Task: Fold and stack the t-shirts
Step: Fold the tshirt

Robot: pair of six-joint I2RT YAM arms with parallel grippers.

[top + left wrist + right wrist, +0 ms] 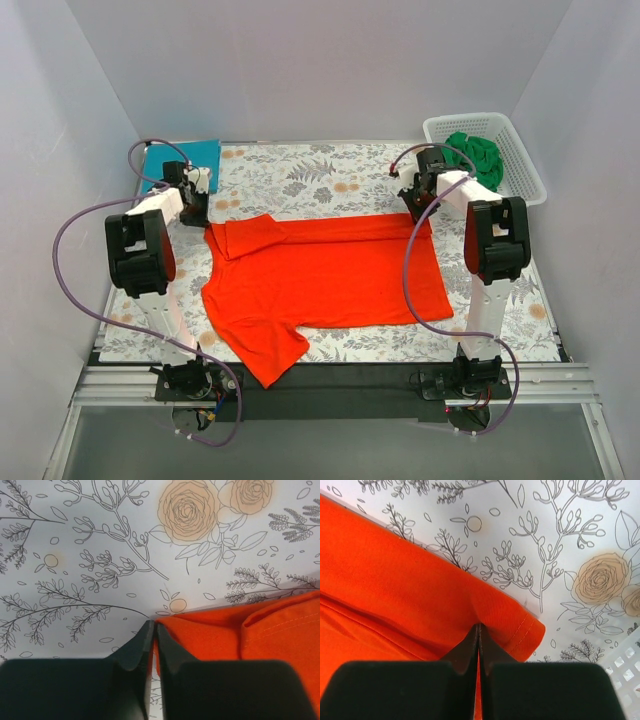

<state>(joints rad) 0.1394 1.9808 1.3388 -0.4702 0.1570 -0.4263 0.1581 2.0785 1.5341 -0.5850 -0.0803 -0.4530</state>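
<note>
- Left gripper [152, 628] pinched tight on the orange shirt [330, 280] at its far-left edge.
- Right gripper [479, 628] clamped on the shirt's far-right folded corner.
- Shirt lies spread on the cloth [320, 175], its far edge folded over.
- Teal shirt [185, 157] sits far left.
- Green shirt [478, 155] lies in the basket [528, 170], far right.

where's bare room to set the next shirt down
Far strip of cloth between teal shirt and basket; near strip beside the orange shirt, right of its sleeve. Crowded: the middle, where left gripper and right gripper pinch that shirt's far corners.
</note>
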